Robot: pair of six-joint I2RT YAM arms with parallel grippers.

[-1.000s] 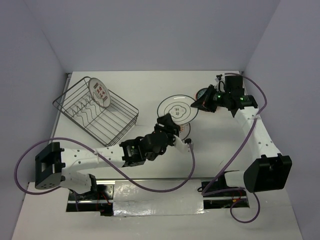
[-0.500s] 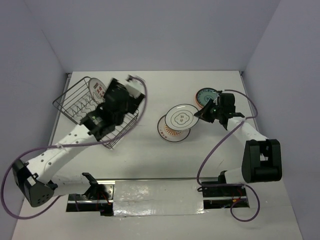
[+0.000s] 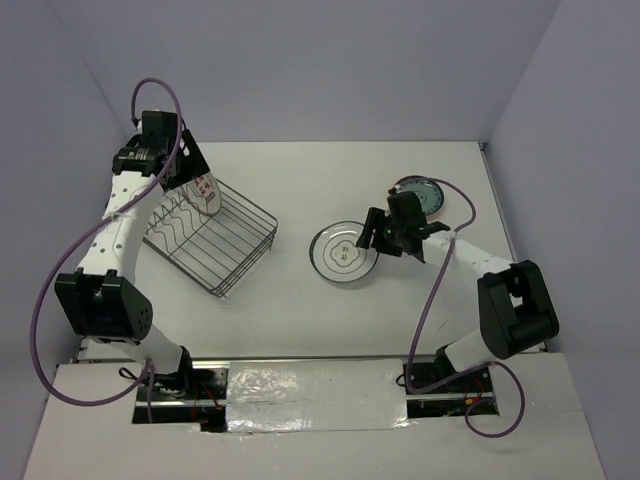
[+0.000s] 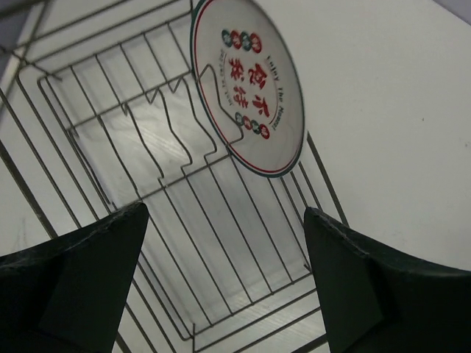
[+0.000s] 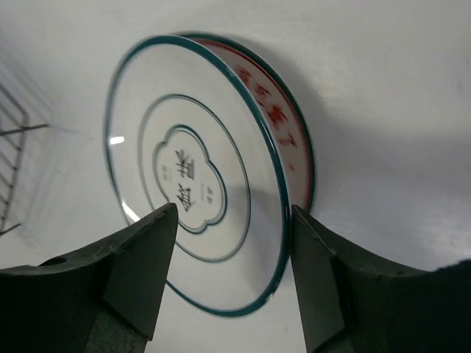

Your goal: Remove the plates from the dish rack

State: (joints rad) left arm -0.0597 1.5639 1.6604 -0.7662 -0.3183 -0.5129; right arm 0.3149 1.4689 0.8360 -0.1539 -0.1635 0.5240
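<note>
My left gripper (image 4: 225, 209) hangs wide open over the one plate (image 4: 249, 81) left standing in the dish rack (image 3: 240, 255), far left, so next I lower and pinch its rim; my right gripper (image 5: 234, 209), also open, flanks the centre stack (image 3: 343, 252).

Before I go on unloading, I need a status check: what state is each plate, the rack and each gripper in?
dish rack: holds one plate.
white plate with red lettering: upright on edge in the rack.
teal-rimmed plate: tilted over a red-patterned plate, outside the rack.
teal plate: flat on another plate.
left gripper: open, empty, facing the rack.
right gripper: open, straddling the teal-rimmed plate's rim.
</note>
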